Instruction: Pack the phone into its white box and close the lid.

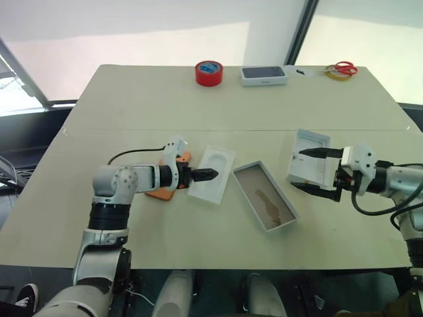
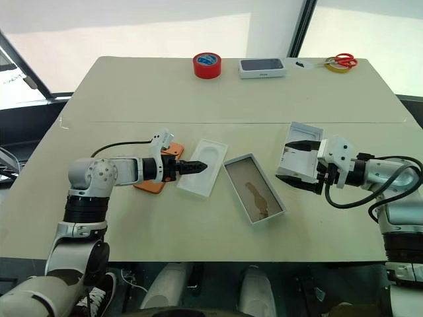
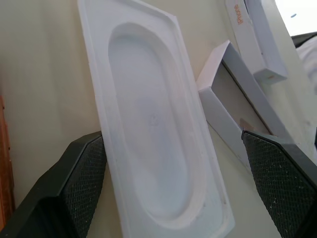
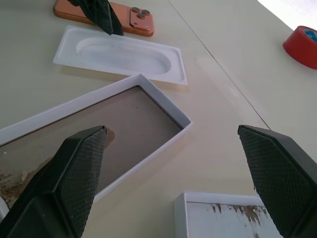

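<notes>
Left eye view showed the white box [image 1: 266,196] lying nearest on the tabletop [image 1: 198,105], tan floor up. Just beyond, the left claw [image 1: 210,174] hung spread over the white insert [image 1: 213,174], with the phone [image 1: 166,191] under its wrist. To the right, the right claw [image 1: 313,170] was spread, empty, above the lid [image 1: 309,157]. Red tape [image 1: 209,72] and a dark-topped box [image 1: 264,75] lay farthest.

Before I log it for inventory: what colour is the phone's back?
Orange, clearest in the right wrist view: phone.
</notes>
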`<act>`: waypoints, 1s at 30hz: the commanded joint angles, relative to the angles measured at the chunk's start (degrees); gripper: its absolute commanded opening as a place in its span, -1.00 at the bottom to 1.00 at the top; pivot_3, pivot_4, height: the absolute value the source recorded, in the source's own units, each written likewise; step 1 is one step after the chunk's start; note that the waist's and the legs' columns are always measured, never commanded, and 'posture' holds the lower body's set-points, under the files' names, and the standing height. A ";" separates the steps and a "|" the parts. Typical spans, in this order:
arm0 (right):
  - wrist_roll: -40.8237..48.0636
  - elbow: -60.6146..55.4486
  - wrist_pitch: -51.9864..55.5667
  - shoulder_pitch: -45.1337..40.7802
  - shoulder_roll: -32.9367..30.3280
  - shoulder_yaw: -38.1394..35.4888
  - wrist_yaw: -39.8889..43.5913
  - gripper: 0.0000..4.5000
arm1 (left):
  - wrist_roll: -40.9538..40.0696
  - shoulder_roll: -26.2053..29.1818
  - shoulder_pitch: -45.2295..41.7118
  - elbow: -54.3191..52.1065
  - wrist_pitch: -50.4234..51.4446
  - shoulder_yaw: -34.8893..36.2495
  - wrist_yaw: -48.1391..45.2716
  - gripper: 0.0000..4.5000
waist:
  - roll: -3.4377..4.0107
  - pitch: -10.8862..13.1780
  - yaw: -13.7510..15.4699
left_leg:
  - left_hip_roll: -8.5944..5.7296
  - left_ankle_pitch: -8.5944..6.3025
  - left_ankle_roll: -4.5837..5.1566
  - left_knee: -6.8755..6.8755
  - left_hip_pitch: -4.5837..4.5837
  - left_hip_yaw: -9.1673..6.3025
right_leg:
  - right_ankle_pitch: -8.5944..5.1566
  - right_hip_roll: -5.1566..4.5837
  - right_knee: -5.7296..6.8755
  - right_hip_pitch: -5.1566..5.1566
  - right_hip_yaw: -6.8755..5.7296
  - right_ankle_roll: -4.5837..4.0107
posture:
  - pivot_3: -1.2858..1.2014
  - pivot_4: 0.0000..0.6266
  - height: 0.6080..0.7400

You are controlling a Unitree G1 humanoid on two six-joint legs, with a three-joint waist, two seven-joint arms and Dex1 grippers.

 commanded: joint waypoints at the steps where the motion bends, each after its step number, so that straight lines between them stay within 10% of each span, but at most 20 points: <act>1: 0.44 -0.80 -1.04 -0.98 -0.65 -1.23 -0.30 1.00 | 1.26 -0.63 0.45 2.75 2.02 -0.39 2.40 0.74 | 0.00 0.00 -0.03 | -0.01 0.00 0.00 0.00 0.00 0.00 | 0.00 0.00 -0.01 0.05 0.00 0.00 | 0.03 -0.52 1.00; 9: 0.59 -2.29 -1.16 0.27 0.01 -0.56 -0.47 1.00 | 0.65 -1.68 0.13 4.26 3.21 2.07 4.27 -0.98 | -0.01 0.00 -0.05 | -0.02 -0.01 0.00 -0.01 -0.01 0.00 | 0.03 0.00 0.00 0.02 0.00 0.06 | 0.03 -0.52 1.00; 19: 0.71 -16.82 -1.27 17.27 -3.28 5.56 8.86 1.00 | -1.07 -3.38 -0.69 3.58 5.06 8.28 6.35 -0.98 | -0.01 0.00 -0.11 | -0.01 -0.02 0.00 -0.03 -0.02 -0.03 | 0.01 -0.01 -0.01 0.03 -0.01 0.09 | 0.03 -0.52 1.00; 27: -4.67 -8.89 -5.48 11.98 -2.51 10.77 9.25 1.00 | -2.39 -6.45 -0.90 -2.98 -1.36 14.68 9.24 -0.98 | -0.10 0.06 -0.15 | 0.03 -0.02 0.00 -0.03 -0.07 0.00 | -0.02 0.00 -0.04 -0.05 -0.01 0.13 | 0.03 -0.52 1.00; 30: -7.99 -5.30 -9.84 9.76 -2.10 13.47 9.79 0.41 | -4.71 -7.21 -2.43 -3.52 1.38 18.26 11.65 -1.00 | -0.10 0.06 0.00 | 0.02 -0.02 -0.01 -0.02 -0.07 -0.01 | -0.01 0.00 -0.04 -0.04 -0.01 0.14 | 0.03 -0.52 1.00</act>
